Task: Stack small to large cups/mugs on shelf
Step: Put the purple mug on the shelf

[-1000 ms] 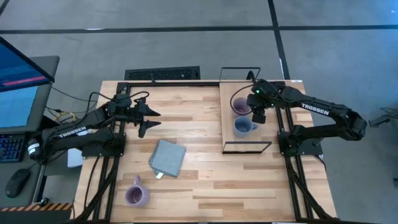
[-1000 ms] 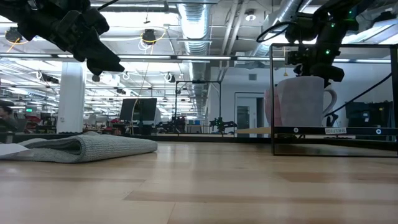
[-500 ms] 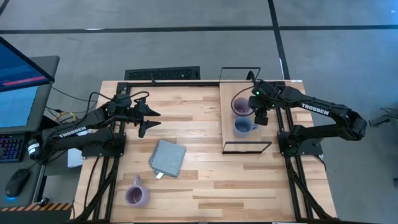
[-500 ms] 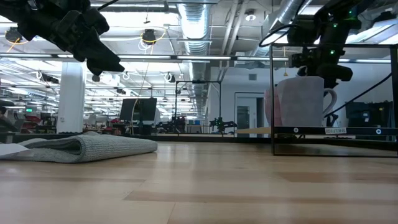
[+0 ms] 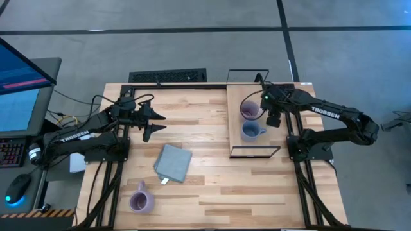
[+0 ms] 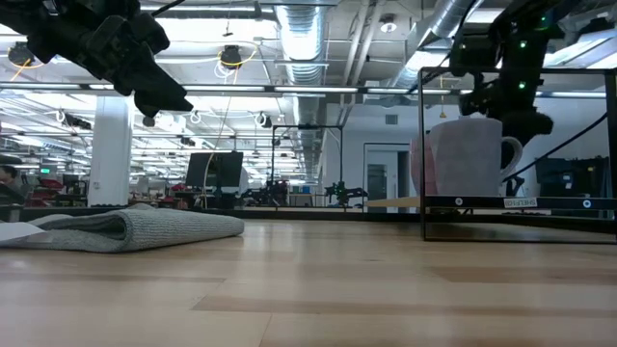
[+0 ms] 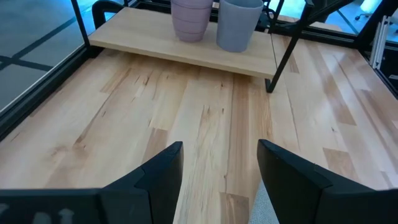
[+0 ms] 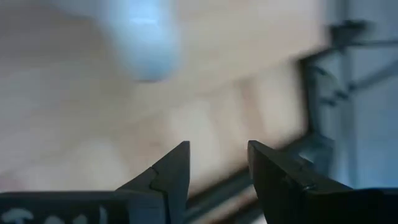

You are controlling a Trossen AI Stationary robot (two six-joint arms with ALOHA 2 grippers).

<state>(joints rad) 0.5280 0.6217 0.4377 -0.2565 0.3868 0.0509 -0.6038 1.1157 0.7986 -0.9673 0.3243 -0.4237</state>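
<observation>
Two mugs stand upright on the light wood shelf [image 5: 238,145]: a lavender one [image 5: 249,109] toward the far end and a blue-grey one [image 5: 252,131] nearer. Both also show in the left wrist view, the lavender mug [image 7: 191,15] beside the blue-grey mug [image 7: 239,23]. A second lavender mug [image 5: 140,201] stands on the table near the front left. My right gripper [image 5: 273,119] hovers over the shelf, just to the right of the two mugs, open and empty [image 8: 219,163]. My left gripper [image 5: 154,122] hangs open and empty above the table's left half [image 7: 221,168].
A folded grey cloth [image 5: 173,162] lies on the table between the left gripper and the front lavender mug. The shelf's black wire frame [image 6: 421,154] rises around the board. A keyboard [image 5: 168,77] lies past the table's far edge.
My right gripper has gone a little toward the table's right edge, away from the two mugs on the shelf, staying open. The mugs have kept their places.
</observation>
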